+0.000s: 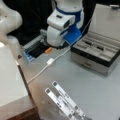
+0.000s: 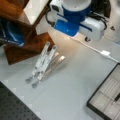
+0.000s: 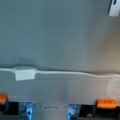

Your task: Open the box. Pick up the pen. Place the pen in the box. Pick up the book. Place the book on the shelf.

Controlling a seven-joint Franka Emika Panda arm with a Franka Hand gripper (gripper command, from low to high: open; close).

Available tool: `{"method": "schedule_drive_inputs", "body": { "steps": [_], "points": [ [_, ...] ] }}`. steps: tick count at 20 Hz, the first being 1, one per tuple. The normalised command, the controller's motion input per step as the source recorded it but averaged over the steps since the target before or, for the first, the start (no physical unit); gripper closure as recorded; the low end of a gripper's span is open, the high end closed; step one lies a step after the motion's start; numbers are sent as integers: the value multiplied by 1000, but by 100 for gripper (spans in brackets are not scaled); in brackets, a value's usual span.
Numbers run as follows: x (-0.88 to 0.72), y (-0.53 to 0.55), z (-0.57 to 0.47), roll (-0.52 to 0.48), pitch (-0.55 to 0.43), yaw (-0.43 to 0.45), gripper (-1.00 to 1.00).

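The box [image 1: 96, 53] stands open at three o'clock of the end effector [image 1: 56, 41], well apart; pen [image 1: 100, 48] inside. Whether the fingers are apart, I cannot tell.

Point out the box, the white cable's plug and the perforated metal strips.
box [image 1: 93, 58]: a front view, silvery front wall.
white cable's plug [image 3: 24, 74]: wrist view, plug body.
perforated metal strips [image 2: 42, 62]: a front view, middle of the strips.

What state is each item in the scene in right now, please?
box: lid open, upright.
pen: lying in a box compartment.
shelf: white book flat on top.
white cable: loose across the table.
perforated metal strips: flat on the table.
gripper: above the table.
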Motion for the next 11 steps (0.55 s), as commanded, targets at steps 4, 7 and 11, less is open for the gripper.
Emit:
{"method": "schedule_drive_inputs", "body": {
  "steps": [4, 7, 11],
  "points": [
    [-334, -39, -205, 222, -343, 41, -100],
    [-294, -22, -198, 209, -313, 19, -100],
    [-257, -8, -194, 121, -269, -16, -100]
  ]
}}
